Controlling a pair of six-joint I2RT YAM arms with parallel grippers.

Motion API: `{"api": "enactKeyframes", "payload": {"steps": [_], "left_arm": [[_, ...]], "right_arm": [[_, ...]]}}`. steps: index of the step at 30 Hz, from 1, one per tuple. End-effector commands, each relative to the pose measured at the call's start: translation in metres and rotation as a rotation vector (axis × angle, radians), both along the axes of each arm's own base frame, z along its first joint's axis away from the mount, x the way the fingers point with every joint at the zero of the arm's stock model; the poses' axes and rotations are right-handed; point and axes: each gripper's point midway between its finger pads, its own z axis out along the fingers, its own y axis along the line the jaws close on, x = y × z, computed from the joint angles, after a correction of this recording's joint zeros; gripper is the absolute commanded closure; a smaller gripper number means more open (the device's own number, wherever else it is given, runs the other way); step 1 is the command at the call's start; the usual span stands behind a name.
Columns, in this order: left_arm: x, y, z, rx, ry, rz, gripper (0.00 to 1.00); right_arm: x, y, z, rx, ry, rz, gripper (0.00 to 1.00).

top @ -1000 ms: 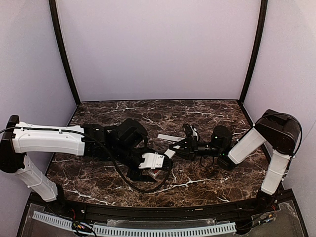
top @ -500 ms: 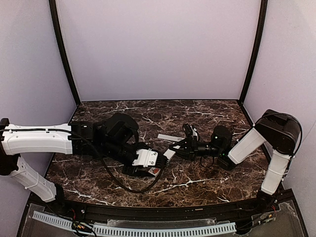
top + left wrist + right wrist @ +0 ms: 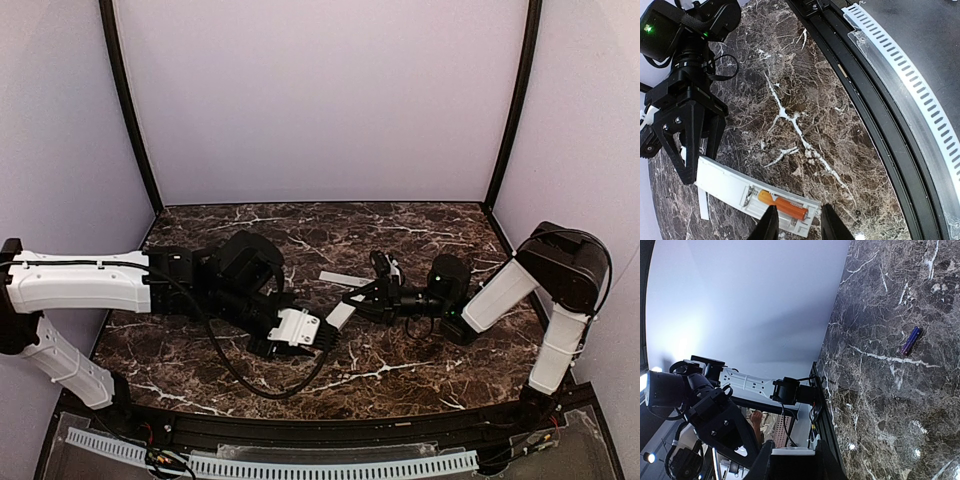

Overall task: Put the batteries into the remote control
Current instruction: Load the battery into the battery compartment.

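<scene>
From overhead, the remote control [image 3: 340, 315] is held as a white bar above the dark marble surface [image 3: 400, 230], between the two arms. The left fingers [image 3: 322, 335] meet its near end and the right fingers [image 3: 368, 297] its far end. A separate white strip [image 3: 345, 278] lies on the surface just behind the remote. Neither battery can be made out in this view.

At the left wrist, the open recess of the remote faces up with the red-orange battery [image 3: 784, 205] lying inside it. The left fingers stand apart with the near end of the remote between them; whether they press on it cannot be told. The right fingers are closed across the far end of the remote. The white strip shows beside that end.

At the right wrist, the white end of the remote sits clamped between the right fingers. Only this view shows the blue-purple battery [image 3: 910, 341], which lies alone on the surface, well apart from the remote. The left arm [image 3: 747, 383] appears beyond.
</scene>
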Motion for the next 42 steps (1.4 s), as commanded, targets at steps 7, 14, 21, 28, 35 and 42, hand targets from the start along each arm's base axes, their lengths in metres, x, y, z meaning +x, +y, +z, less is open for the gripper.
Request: {"api": "enactKeyframes", "payload": {"steps": [7, 14, 21, 28, 35, 42], "left_arm": [[-0.002, 0.007, -0.021, 0.073, 0.007, -0.023, 0.76], [0.0, 0.006, -0.025, 0.085, -0.003, -0.023, 0.78], [0.003, 0.006, -0.028, 0.096, -0.013, -0.02, 0.8], [0.006, 0.005, -0.029, 0.097, -0.019, -0.009, 0.83], [0.006, 0.003, -0.029, 0.099, -0.018, -0.005, 0.85], [0.007, 0.001, -0.03, 0.098, -0.008, -0.003, 0.87]], "right_arm": [[-0.009, 0.001, 0.026, 0.097, -0.094, 0.03, 1.0], [-0.009, 0.001, 0.028, 0.108, -0.096, 0.034, 1.0], [-0.011, 0.001, 0.03, 0.113, -0.098, 0.041, 1.0], [-0.012, 0.002, 0.031, 0.117, -0.1, 0.044, 1.0], [-0.013, 0.004, 0.031, 0.118, -0.1, 0.049, 1.0], [-0.014, 0.005, 0.033, 0.123, -0.102, 0.051, 1.0]]}}
